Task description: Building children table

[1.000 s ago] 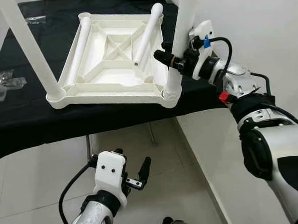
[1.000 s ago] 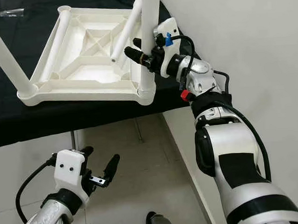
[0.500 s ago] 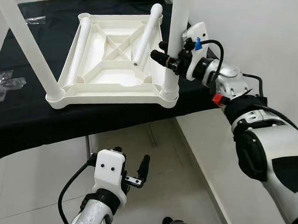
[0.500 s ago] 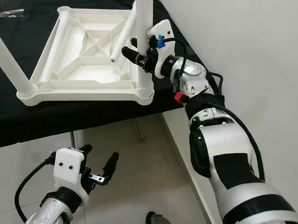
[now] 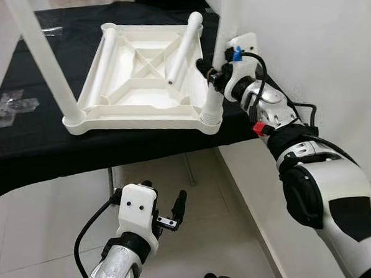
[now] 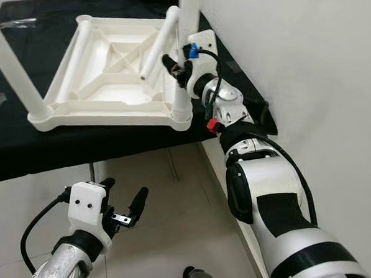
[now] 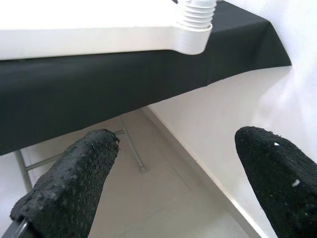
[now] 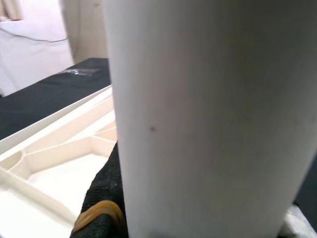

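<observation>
1. Right claw (image 5: pixel 210 72) is clamped round the upright leg (image 5: pixel 215 94) at the near right corner of the upside-down kids' table (image 5: pixel 142 79) on the black tabletop (image 5: pixel 24 144).
2. Progress, I reckon: two legs stand, two loose legs (image 5: pixel 182 44) lie inside the frame.
3. That corner sits right at the tabletop's edge, wall close by, so little room.
4. Left claw (image 5: pixel 164 208) hangs wide open and empty over the floor.

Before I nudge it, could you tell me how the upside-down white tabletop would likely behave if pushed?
The tabletop looks like thin ribbed plastic, so probably stiff yet light. On the black cloth it would likely slide. Its near edge sits close to the table's edge, and the right gripper grips a standing leg, so a push might tip it.
</observation>
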Robot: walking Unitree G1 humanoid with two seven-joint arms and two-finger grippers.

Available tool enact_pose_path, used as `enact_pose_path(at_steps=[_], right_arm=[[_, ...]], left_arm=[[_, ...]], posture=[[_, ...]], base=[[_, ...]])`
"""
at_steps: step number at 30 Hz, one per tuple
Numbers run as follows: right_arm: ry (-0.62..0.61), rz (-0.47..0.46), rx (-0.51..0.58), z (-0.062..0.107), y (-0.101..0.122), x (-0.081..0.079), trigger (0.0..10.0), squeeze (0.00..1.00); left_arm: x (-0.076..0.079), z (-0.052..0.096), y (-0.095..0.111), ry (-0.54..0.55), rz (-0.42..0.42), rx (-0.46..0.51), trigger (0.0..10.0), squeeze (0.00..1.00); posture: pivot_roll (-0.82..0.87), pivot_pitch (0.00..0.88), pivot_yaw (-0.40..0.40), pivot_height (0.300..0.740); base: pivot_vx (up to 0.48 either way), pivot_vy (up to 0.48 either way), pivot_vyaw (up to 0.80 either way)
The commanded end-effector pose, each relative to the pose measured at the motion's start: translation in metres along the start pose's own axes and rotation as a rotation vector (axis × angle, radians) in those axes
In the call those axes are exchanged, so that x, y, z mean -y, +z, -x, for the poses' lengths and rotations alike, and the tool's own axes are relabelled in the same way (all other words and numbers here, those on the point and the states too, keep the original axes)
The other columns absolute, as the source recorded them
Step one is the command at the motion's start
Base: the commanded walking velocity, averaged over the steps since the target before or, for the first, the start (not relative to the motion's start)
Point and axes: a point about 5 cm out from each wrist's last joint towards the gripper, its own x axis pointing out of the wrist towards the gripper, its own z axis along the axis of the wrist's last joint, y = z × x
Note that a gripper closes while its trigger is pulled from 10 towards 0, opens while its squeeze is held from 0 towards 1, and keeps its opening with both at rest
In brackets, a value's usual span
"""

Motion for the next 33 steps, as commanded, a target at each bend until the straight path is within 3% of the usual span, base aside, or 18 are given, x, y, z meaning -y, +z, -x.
enact_pose_path(at_steps=[1,3,8,17,25,27,33], right_arm=[[-0.073,-0.024,-0.110,0.010,-0.031,0.007,10.0,0.00],[-0.191,-0.041,-0.092,0.012,-0.035,0.009,10.0,0.00],[-0.282,-0.038,-0.047,0.010,-0.033,0.005,10.0,0.00],[-0.525,0.019,-0.092,0.010,-0.039,-0.004,10.0,0.00],[-0.703,-0.042,-0.154,0.004,-0.038,-0.025,10.0,0.00],[-0.734,-0.124,-0.172,0.002,-0.038,-0.035,10.0,0.00],[-0.840,-0.183,-0.142,0.002,-0.034,-0.044,10.0,0.00]], left_arm=[[0.000,0.000,-0.004,0.006,-0.006,-0.015,10.0,0.00],[-0.002,-0.002,-0.003,0.006,-0.013,-0.009,10.0,0.00],[-0.004,-0.004,-0.004,0.014,-0.020,-0.007,10.0,0.00],[-0.005,-0.005,-0.004,0.017,-0.021,-0.005,10.0,0.00],[-0.005,-0.006,-0.005,0.022,-0.024,-0.003,10.0,0.00],[-0.005,-0.007,-0.006,0.023,-0.026,-0.001,10.0,0.00],[-0.006,-0.007,-0.005,0.028,-0.028,0.003,10.0,0.00]], posture=[[0.15,0.181,-0.081,0.740],[0.14,0.171,-0.078,0.740],[0.14,0.163,-0.080,0.740],[0.13,0.166,-0.086,0.740],[0.13,0.165,-0.089,0.740],[0.13,0.164,-0.092,0.740],[0.13,0.168,-0.099,0.740]], base=[[0.000,0.000,0.00],[0.000,0.000,0.00],[0.000,0.000,0.00],[0.000,0.000,0.00],[0.000,0.000,0.00],[0.000,0.000,0.00],[0.000,0.000,0.00]])
